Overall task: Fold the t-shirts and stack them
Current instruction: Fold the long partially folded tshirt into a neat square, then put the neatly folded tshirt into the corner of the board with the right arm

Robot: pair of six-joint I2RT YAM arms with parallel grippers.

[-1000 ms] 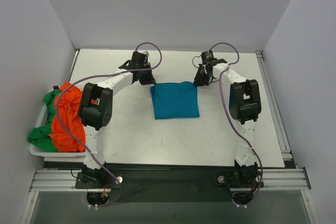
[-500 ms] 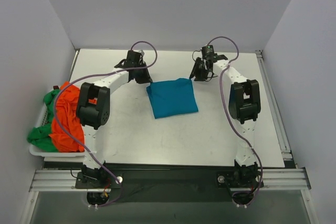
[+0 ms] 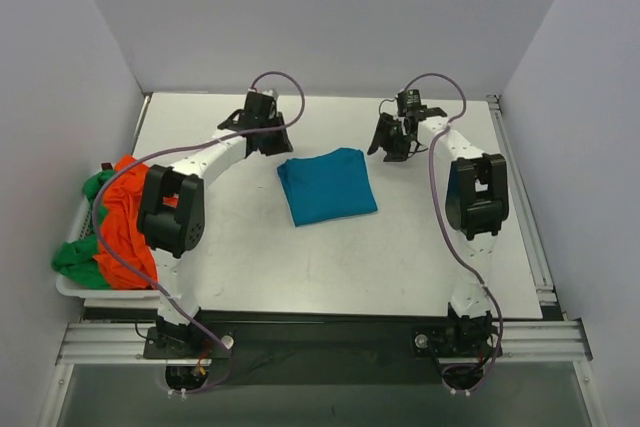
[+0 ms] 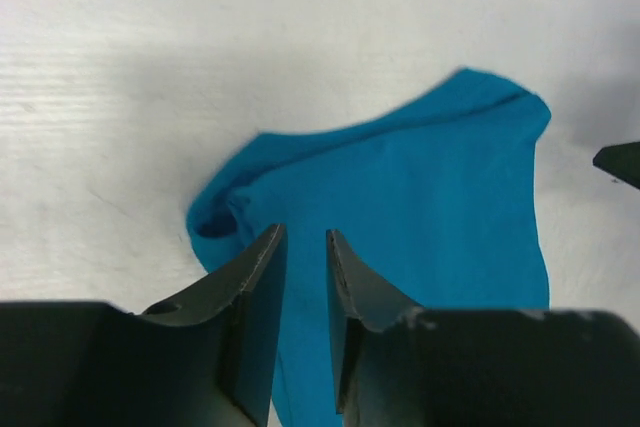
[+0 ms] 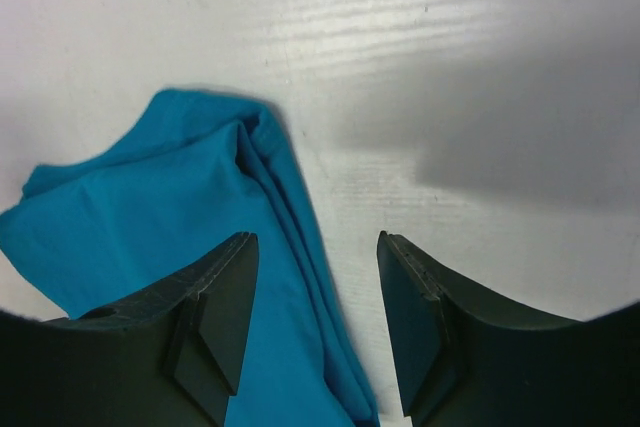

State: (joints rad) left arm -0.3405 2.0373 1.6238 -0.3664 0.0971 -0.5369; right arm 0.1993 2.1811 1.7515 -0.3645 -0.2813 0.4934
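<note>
The teal-blue t-shirt [image 3: 328,187] lies folded into a rough square on the table, its far edge slightly rumpled. My left gripper [image 3: 276,143] hangs just above its far left corner. In the left wrist view the left gripper [image 4: 304,230] stands narrowly open, with the teal shirt [image 4: 420,207] below the gap and nothing pinched. My right gripper [image 3: 392,143] hovers off the far right corner. There the right gripper [image 5: 316,237] is about half open over the teal shirt's layered edge [image 5: 150,207]. The orange t-shirt [image 3: 125,217] and the green t-shirt [image 3: 75,257] lie bunched in the basket.
A white plastic basket [image 3: 100,291] sits at the table's left edge, with cloth spilling over its rim. Grey walls close in the left, back and right sides. A metal rail [image 3: 520,197] runs along the right edge of the table.
Both grippers have let go of the teal shirt's far corners and pulled away from it, the right one moving up. The shirt's far left corner has shifted left and the far edge has settled.
</note>
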